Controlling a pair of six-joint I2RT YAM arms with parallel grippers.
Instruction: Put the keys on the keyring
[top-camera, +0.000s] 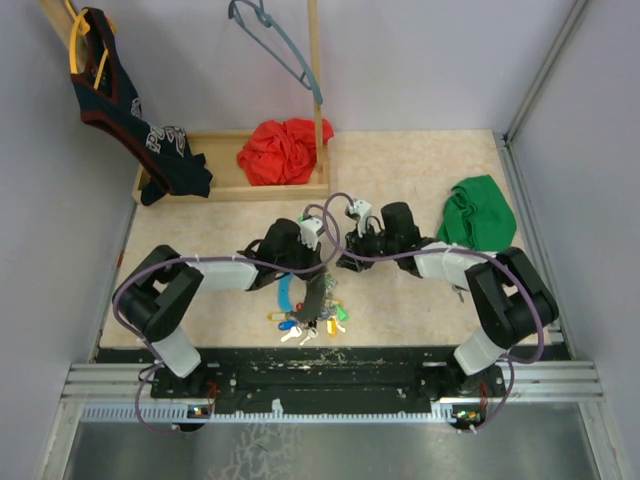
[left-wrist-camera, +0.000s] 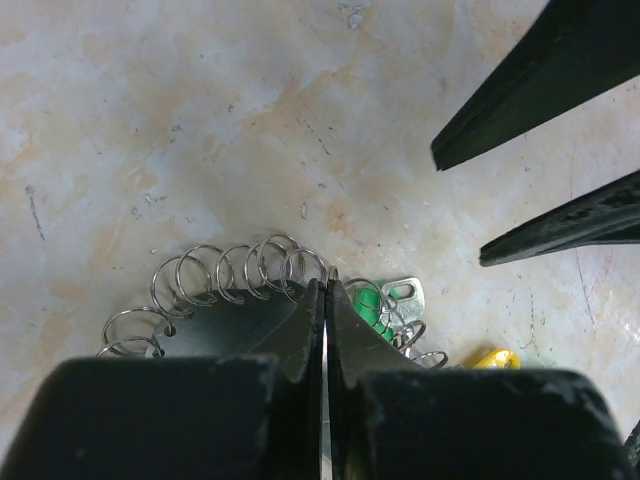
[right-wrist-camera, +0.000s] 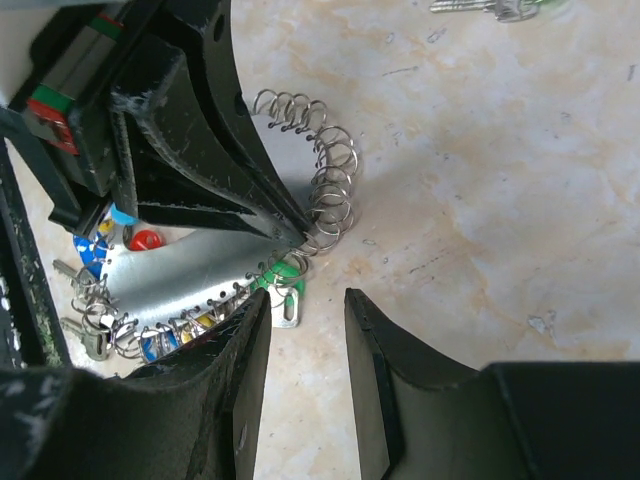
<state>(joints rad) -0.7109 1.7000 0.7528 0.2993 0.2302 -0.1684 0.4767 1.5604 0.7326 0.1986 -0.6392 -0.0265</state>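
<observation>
Scene: two arms meet over the keyring (right-wrist-camera: 170, 280), which lies on the worktop (top-camera: 420, 180) close to the middle of its near edge.
Left claw (left-wrist-camera: 325, 290): clenched flat on the keyring's rim, jaws pressed together with no gap, right beside a row of small rings (right-wrist-camera: 335, 180) hung along that rim.
Right claw (right-wrist-camera: 306, 298): released, jaws apart, poised over bare worktop beside the green key (right-wrist-camera: 285, 285) and grasping nothing.
Keys (top-camera: 310, 322): bunched at the keyring's near side, toward the near edge; coloured heads show, and whether each one is already threaded cannot be told.
Step in hand: by the look of it, the right claw is about to take the green key while the left steadies the keyring.
Doing it well: the left pinch should stay firm so the keyring does not swing; the right claw should come down square on the key's plastic head and close there, not on the blade.
Risk: the small rings crowd the pinch point, so a jaw set too far in could snag them and drag the whole keyring.
Progress: looks mid-task.
</observation>
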